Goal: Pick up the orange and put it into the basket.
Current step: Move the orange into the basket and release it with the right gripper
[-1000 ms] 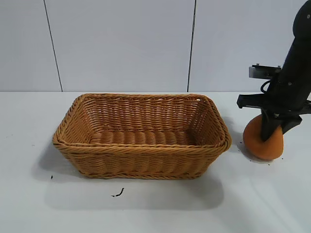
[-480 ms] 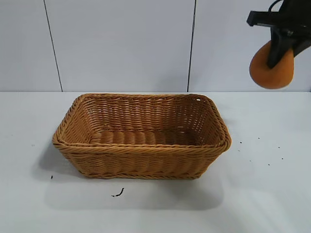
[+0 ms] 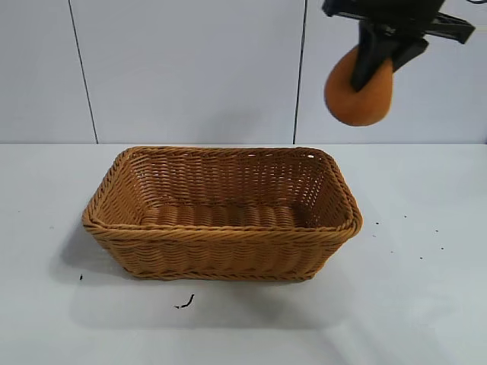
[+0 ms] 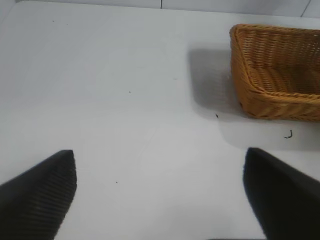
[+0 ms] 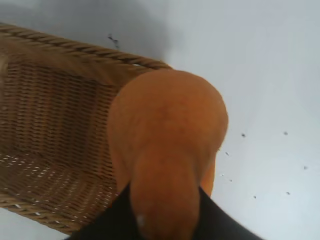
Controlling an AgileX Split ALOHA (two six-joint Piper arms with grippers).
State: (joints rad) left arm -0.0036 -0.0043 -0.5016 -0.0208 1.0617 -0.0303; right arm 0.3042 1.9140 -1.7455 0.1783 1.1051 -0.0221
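Spanning the lower two thirds of the exterior view: white surface [image 3: 426,304], carrying scattered dark specks at lower right and one curled dark scrap [image 3: 185,303] at lower centre, just in front of the basket.

Basket [image 3: 221,236]: woven wicker, tan-brown, rectangular with flaring sides and braided rim. Stands at centre frame on the surface, upright, interior showing only bare weave. Left wrist view shows one corner of it [image 4: 272,75] at upper right of that picture.

Right gripper [image 3: 374,57]: black, entering from the upper right edge of the exterior view, high above the surface. Fingers clamped on the orange; one dark finger [image 3: 368,59] lies across the upper front of the fruit.

Orange [image 3: 358,91]: matte orange-brown, pear-like. Hangs in the air at upper right of the exterior view, clear of the surface, its rounded bulk below the fingers and its narrow neck up between them. Sits above and slightly right of the basket's right end. Right wrist view shows the fruit [image 5: 167,145] filling the middle, with basket wall and rim [image 5: 60,150] beneath and to its left.

Left gripper [image 4: 160,200]: seen in the left wrist view only, two dark fingers [image 4: 42,195] spread wide at the lower corners, nothing between them, white surface below.
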